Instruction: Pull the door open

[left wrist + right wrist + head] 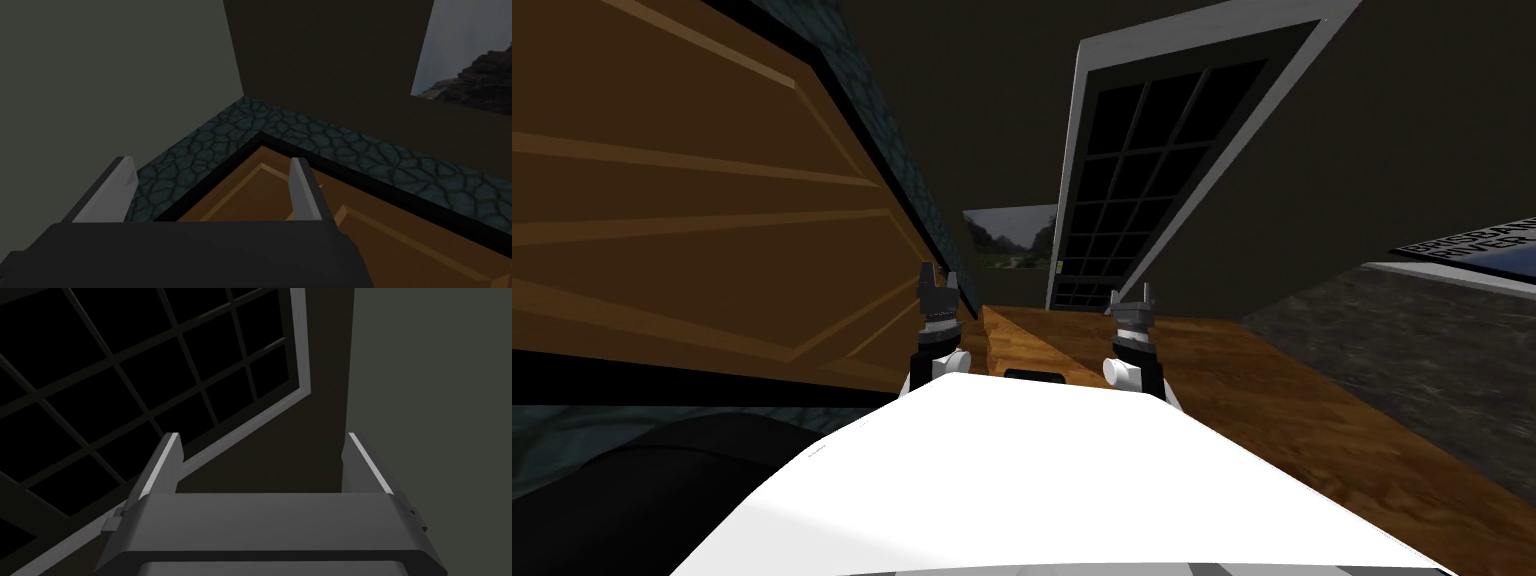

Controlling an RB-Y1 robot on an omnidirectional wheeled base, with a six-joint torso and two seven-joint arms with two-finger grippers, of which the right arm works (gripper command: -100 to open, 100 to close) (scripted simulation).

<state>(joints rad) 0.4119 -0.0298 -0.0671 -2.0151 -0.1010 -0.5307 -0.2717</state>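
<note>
Head view: a large brown panelled door is recorded on the left of the scene, set in a black frame within a dark stone-patterned wall. The panel takes up most of the left half. Its long edge runs from the near left toward the far middle and ends just beside the left gripper. The right gripper is raised further right, well apart from the door, above a wood-grained floor.

Left wrist view: the left gripper is pointed at a corner of the door. Its fingers are spread wide and nothing is held between them. One finger is lined up over the brown panel and the other over the stone-patterned wall, with the black frame passing between the two. No contact with the door is observed.

Right wrist view: the right gripper is likewise found with its fingers wide apart and empty.

Assessment: no hold on the door has been taken, so the pull is judged not yet begun. The door lies to the left of and beyond the left fingers, and the left arm is clearly the nearer one. The place of a handle cannot be told. Since the fingers are aimed at a corner, it is judged that the hand must be redirected along the door's long edge before any grasp is attempted.
</note>
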